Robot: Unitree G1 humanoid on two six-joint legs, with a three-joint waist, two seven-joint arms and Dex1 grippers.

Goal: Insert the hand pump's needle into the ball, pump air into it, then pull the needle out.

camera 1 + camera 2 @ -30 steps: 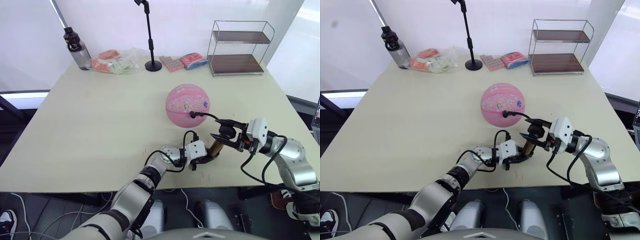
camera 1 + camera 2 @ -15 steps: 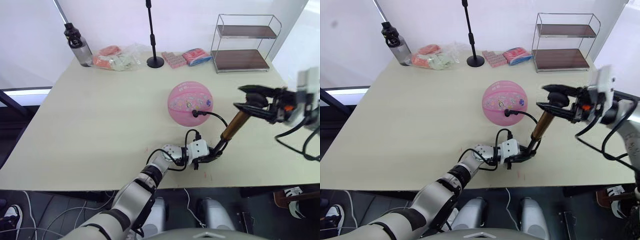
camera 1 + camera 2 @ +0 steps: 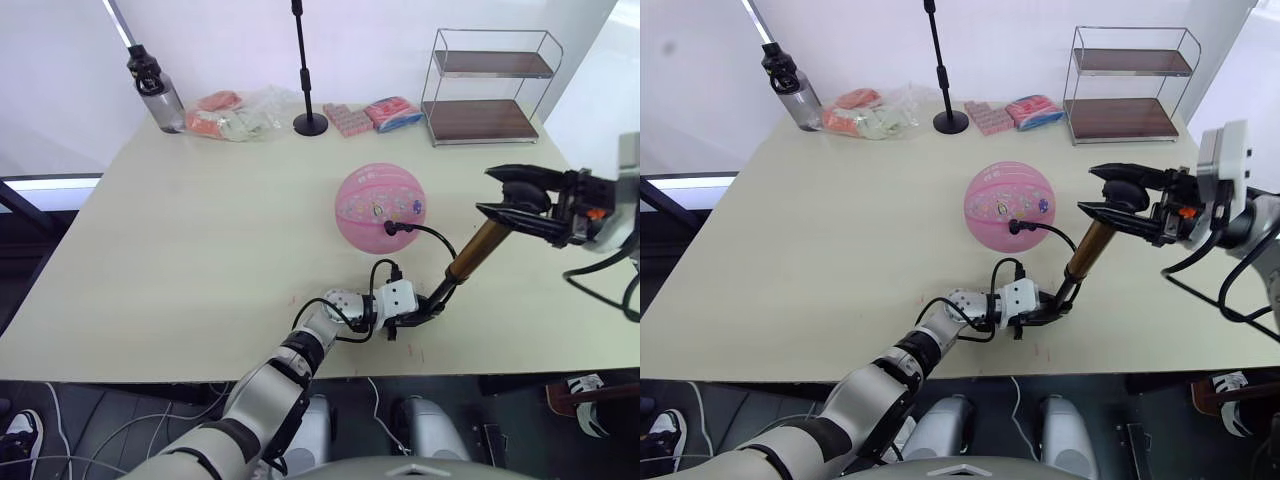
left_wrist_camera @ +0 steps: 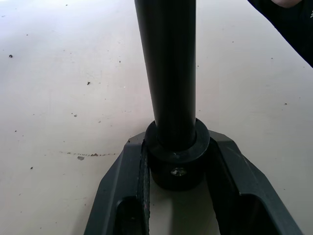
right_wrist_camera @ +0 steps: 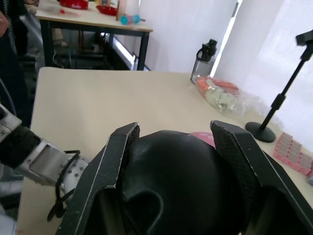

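On the beige table (image 3: 180, 260) (white-walled room), both tools clamp the hand pump (image 3: 470, 256).

Both head views looked down over the tabletop (image 3: 200, 250); wrist views sat close behind each tool.

pink ball (image 3: 380, 207) with cartoon prints, bronze-gold hand pump (image 3: 474, 254), black hose (image 3: 424, 232)
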